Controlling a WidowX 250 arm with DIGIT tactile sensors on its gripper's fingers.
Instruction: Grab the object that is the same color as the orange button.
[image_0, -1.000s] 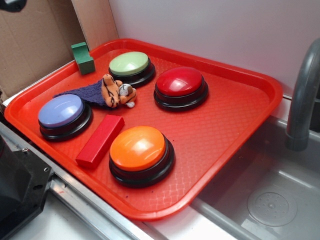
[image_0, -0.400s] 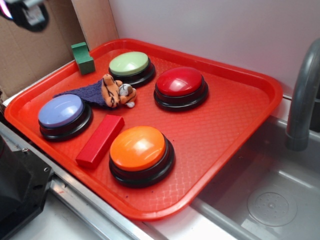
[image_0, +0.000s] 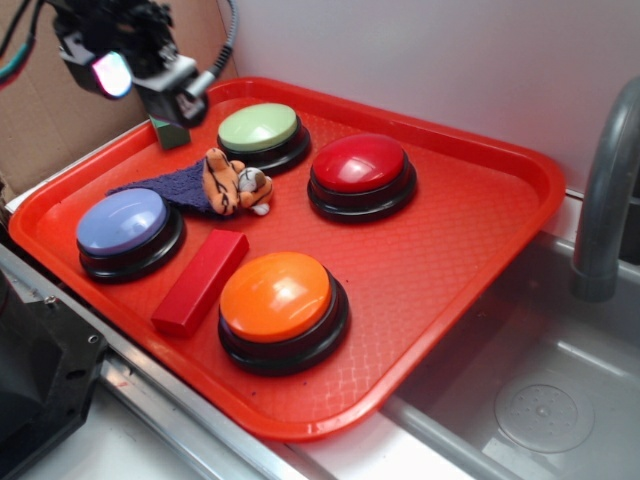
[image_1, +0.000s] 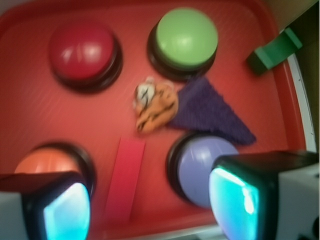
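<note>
Hovering above left part of tray, gripper (image_0: 150, 75), jaws spread, empty; plush tiger (image_1: 155, 106) between buttons, orange button (image_0: 276, 297) nearby.

On the tray (image_0: 480, 250) four dome buttons sit in a rough square. The plush tiger (image_0: 236, 183) lies between them near the middle, its back end on the knitted cloth (image_0: 170, 187), which spreads toward the left rim. The rectangular block (image_0: 200, 281) lies just left of the orange button (image_0: 282, 308) at the front. The gripper (image_0: 150, 70) hangs above the left part of the tray.
</note>
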